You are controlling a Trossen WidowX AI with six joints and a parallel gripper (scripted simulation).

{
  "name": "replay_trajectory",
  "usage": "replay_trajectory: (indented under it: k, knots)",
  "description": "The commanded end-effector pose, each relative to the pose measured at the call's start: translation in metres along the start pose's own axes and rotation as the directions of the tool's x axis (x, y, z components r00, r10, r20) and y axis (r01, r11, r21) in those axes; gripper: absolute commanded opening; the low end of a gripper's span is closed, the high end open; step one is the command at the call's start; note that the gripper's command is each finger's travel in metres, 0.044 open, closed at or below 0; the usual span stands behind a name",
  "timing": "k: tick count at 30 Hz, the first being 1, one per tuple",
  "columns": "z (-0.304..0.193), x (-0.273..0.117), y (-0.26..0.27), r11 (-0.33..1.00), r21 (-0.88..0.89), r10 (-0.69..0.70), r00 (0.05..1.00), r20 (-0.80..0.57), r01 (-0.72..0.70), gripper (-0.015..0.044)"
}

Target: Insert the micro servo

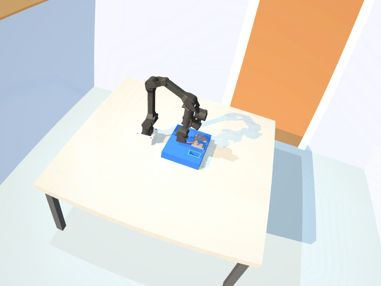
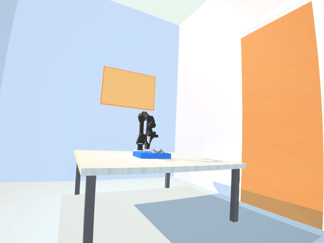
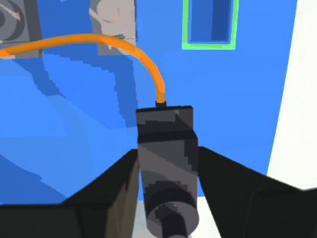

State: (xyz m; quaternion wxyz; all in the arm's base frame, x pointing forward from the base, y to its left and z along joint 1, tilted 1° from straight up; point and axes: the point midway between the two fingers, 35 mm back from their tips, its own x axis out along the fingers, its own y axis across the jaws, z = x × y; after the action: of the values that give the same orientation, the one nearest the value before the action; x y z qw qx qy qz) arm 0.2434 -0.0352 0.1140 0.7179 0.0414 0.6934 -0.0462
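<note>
Dark, boxy micro servo [image 1: 181, 139] [image 2: 147, 146] [image 3: 168, 164] with orange cable [image 1: 191, 142] [image 2: 152, 150] [image 3: 146, 59]

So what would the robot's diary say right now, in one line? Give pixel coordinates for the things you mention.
hand [image 1: 182, 139] [image 2: 147, 146] [image 3: 167, 155]: shut on dark servo [image 3: 168, 152] | orange cable [image 1: 191, 142] [image 3: 85, 38]: attached | green-outlined pocket [image 1: 194, 153] [image 3: 209, 46]: unfilled | release: not yet

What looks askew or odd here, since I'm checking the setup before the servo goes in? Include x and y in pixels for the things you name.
Nothing looks damaged. The loose micro servo [image 1: 181, 139] [image 2: 147, 146] [image 3: 168, 160] is clamped in the gripper [image 3: 167, 155], and its orange cable [image 1: 191, 141] [image 3: 142, 57] arcs away over the deck [image 1: 177, 153] [image 2: 138, 154] [image 3: 236, 103], outside the green-outlined pocket [image 1: 194, 153] [image 3: 209, 23].
</note>
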Motion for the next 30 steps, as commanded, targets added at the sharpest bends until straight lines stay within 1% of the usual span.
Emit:
replay_trajectory:
  k: [1,7,14,22,30]
  knots:
    - [0.002,-0.002,-0.002,0.986,0.167,0.003,1.000,0.006,-0.004,0.0000]
    - [0.001,-0.002,-0.006,0.930,0.368,0.003,1.000,0.005,-0.005,0.0000]
    - [0.001,-0.002,-0.010,0.813,0.582,0.003,1.000,0.004,-0.005,0.0000]
    - [0.001,-0.002,-0.014,0.624,0.782,0.004,1.000,0.003,-0.005,0.0000]
    - [0.000,-0.002,-0.018,0.388,0.922,0.004,1.000,0.001,-0.003,0.0000]
